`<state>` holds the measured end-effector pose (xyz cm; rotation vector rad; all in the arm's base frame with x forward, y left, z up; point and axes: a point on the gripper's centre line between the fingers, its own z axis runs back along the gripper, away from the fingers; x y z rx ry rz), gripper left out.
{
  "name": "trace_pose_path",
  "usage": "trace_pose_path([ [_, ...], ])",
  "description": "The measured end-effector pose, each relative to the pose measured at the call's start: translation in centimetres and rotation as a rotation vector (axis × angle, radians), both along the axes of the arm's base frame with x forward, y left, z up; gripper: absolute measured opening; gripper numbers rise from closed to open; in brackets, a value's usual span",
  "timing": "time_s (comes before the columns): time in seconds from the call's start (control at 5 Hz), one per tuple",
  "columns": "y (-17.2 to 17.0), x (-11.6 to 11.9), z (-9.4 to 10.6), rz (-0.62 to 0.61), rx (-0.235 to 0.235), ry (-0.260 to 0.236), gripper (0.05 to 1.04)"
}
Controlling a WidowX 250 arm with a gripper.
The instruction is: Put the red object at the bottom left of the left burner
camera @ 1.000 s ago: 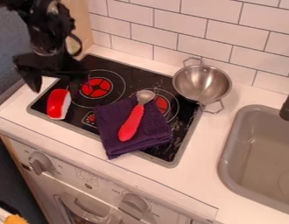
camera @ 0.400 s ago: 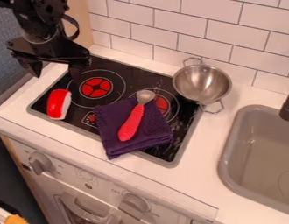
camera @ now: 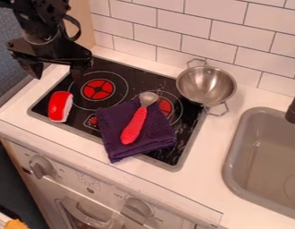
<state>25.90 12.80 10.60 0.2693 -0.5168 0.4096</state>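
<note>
My gripper (camera: 56, 75) hangs at the upper left, its two fingers spread wide with nothing between them, above and behind the red object. The red object (camera: 59, 106), with a white side facing right, rests on the black cooktop near its left corner. It lies at the lower left of the left burner (camera: 98, 89), apart from the burner's red centre. There is a visible gap between the fingertips and the object.
A folded purple towel (camera: 114, 129) lies over the cooktop's front middle, with a red-handled spoon (camera: 135, 124) on it. Behind the right burner (camera: 165, 107) stands a metal colander (camera: 206, 85). A grey sink (camera: 233, 154) is at the right; a tiled wall (camera: 227, 36) runs behind.
Compared with a second ago, the gripper is higher and farther from the red object. Since the more recent earlier frame, nothing has visibly moved; the object has stayed in place.
</note>
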Motion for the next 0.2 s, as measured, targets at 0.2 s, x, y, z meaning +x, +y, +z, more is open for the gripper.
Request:
trace_pose_path([
  [0.2, 0.00, 0.02, 0.01, 0.000, 0.000, -0.001, 1.001],
])
